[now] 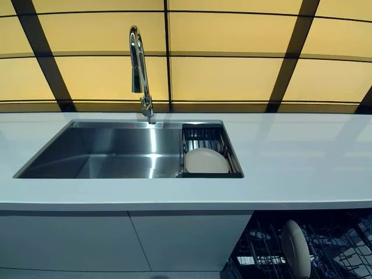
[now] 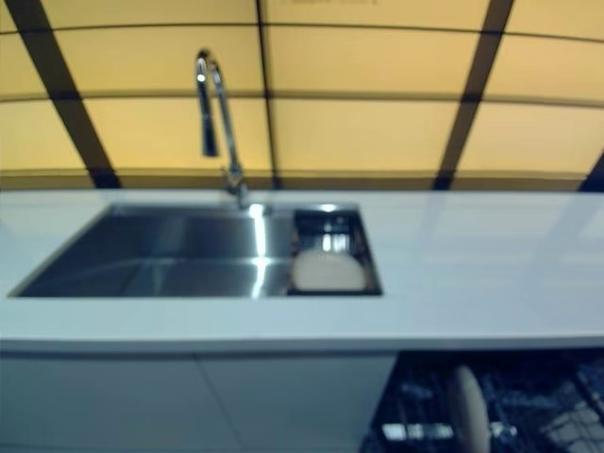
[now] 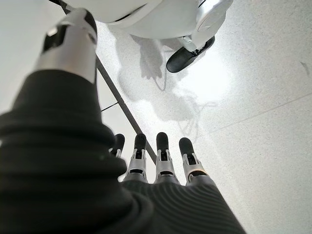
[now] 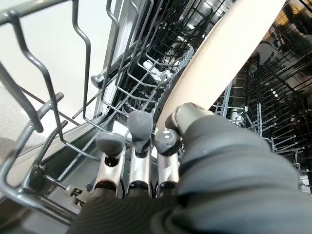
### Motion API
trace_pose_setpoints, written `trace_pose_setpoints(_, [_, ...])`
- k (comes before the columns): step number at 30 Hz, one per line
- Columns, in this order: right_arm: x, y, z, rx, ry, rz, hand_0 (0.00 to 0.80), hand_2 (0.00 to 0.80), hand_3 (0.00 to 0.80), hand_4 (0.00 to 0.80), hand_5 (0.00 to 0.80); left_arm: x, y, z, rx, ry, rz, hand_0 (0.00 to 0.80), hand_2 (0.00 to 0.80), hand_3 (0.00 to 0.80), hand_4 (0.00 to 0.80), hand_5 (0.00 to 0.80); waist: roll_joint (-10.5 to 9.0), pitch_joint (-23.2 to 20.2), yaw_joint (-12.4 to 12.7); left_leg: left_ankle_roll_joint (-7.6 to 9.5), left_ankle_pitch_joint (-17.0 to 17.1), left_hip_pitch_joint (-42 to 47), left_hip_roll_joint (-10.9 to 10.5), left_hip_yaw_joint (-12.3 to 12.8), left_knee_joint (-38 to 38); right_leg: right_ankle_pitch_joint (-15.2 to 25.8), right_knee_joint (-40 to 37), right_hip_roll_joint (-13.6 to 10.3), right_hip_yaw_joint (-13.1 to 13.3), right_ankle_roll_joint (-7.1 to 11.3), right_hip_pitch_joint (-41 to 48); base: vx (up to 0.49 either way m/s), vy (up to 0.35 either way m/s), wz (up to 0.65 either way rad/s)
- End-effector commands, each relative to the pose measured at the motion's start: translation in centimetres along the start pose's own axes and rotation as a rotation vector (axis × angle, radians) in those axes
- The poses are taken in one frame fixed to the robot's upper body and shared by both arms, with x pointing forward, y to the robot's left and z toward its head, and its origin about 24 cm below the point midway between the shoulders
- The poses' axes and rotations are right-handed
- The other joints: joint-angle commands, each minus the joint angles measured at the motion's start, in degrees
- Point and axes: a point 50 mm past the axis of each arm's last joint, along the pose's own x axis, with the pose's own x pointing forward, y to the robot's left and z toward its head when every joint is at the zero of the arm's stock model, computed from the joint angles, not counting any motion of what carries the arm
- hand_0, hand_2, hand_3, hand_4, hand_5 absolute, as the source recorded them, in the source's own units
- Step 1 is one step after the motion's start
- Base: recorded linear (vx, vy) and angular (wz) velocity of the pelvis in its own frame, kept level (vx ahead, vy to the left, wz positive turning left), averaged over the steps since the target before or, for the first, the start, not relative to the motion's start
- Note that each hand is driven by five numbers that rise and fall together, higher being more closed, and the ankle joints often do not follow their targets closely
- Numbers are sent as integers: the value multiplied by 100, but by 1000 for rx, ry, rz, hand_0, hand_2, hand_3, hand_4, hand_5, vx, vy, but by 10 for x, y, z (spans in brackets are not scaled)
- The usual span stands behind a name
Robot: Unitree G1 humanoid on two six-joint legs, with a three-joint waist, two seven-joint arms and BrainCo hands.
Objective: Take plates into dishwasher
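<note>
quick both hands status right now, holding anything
Left hand: open, fingers straight, holding nothing.
Right hand: at the plate in the dishwasher rack; fingers closed against the plate's edge.

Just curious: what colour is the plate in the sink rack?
The plate is off-white or cream, seen best in the left eye view.

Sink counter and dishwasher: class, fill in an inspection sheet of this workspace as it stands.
Surface: white counter with steel sink, bare.
Job's things: one plate leaning in the sink's drain rack; second plate upright in the dishwasher rack.
Clutter: nothing seen.
Hands: left hand over the floor, fingers straight, empty; right hand inside the dishwasher rack beside the second plate, fingers closed.
Cables: nothing seen.
Surroundings: faucet, yellow wall panels.
</note>
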Motion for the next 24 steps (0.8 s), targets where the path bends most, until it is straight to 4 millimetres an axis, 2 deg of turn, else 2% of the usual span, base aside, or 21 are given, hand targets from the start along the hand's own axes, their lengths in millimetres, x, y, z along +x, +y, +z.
trace_pose_setpoints(1, [5,10,20,-7,-61,9,800,800,800,800,800,6,9,25,33,-89,23,0,0,0,0,0,-134,154,172,94,268,-256,-133,2,46,-219,81,268,-34,45,222,0,0,0])
trace_pose_setpoints(14, [5,7,11,-1,-40,-3,800,800,800,800,800,5,14,25,53,-91,25,0,0,0,0,0,-48,198,166,84,333,-294,-99,-55,59,-238,139,296,13,18,180,17,-41,2])
trace_pose_setpoints(24, [7,9,11,-6,-34,-6,800,800,800,800,800,5,14,34,73,-129,18,0,0,0,0,0,23,234,160,60,350,-342,-73,-81,128,-276,213,295,-11,-11,142,-1,-7,0])
